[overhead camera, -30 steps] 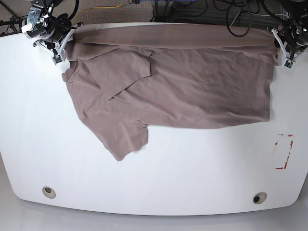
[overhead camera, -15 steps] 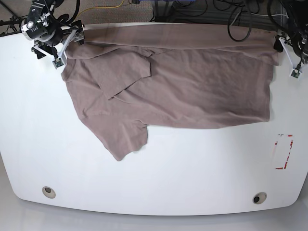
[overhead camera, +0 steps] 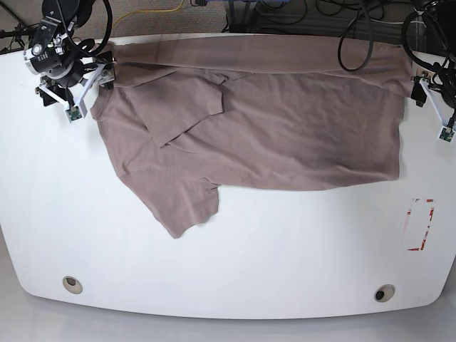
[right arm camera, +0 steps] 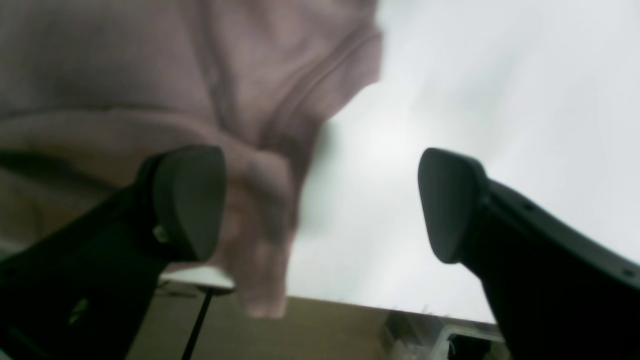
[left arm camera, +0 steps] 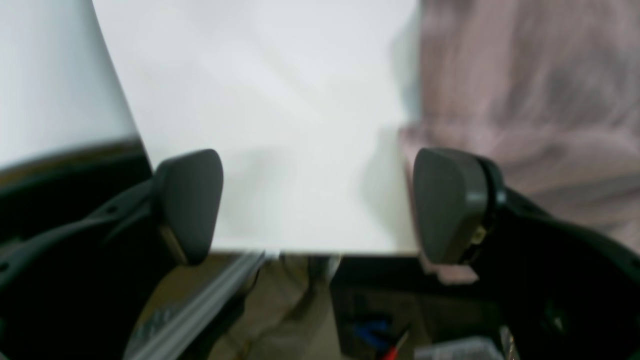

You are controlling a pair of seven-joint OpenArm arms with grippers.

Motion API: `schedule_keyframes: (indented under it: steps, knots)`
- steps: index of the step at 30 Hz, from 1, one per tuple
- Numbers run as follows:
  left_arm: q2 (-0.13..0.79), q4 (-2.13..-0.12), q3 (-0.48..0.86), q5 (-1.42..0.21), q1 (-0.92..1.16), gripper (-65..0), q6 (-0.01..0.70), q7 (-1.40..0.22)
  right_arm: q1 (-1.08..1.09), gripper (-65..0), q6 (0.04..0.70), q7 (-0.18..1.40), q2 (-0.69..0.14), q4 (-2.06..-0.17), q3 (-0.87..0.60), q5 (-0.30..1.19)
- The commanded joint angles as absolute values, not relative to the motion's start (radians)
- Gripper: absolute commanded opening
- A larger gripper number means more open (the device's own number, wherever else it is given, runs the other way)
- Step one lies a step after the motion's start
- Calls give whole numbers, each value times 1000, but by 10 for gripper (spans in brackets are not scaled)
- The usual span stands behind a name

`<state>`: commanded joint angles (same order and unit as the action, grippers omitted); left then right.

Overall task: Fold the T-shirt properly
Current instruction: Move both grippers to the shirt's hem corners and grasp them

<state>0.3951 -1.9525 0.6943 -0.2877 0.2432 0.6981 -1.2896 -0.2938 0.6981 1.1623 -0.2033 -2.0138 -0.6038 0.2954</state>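
Observation:
The taupe T-shirt [overhead camera: 285,121] lies spread over the far half of the white table [overhead camera: 285,263], one sleeve folded in on top and its lower corner pointing to the near left. My right gripper [overhead camera: 84,96] stands open just off the shirt's far left corner. In the right wrist view the shirt's edge [right arm camera: 260,200] droops between the right gripper's [right arm camera: 320,200] spread fingers, untouched. My left gripper [overhead camera: 436,107] is open beside the shirt's far right corner. The left wrist view shows the left gripper [left arm camera: 320,200] over bare table, with the shirt [left arm camera: 525,100] off to one side.
A red-marked patch [overhead camera: 420,224] sits near the table's right edge. Two round holes [overhead camera: 71,285] [overhead camera: 385,293] lie near the front edge. Cables [overhead camera: 356,21] and equipment crowd the floor behind the far edge.
Both grippers have drawn away from the shirt's far corners, outward and toward the near side. The shirt's far edge now lies loose on the table.

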Motion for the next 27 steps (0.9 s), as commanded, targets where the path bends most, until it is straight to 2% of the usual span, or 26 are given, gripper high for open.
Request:
schedule_keyframes:
  steps: [5, 13, 24, 27]
  knots:
    - [392, -1954, 707, -286, 200, -93, 698, -1260, -194, -75, 698, 1162, -197, -1965, -582, 294]
    - [390, -1952, 700, -285, 171, -189, 698, -1222, -15, -75, 698, 1156, -188, -1814, -535, 294]
    - [390, -1952, 699, -285, 162, -189, 698, -1222, 213, -75, 698, 1069, -217, -1511, -458, 294]
    - [390, -1951, 702, -285, 162, -171, 698, -1222, 249, -75, 698, 1032, -226, -1429, -441, 292]
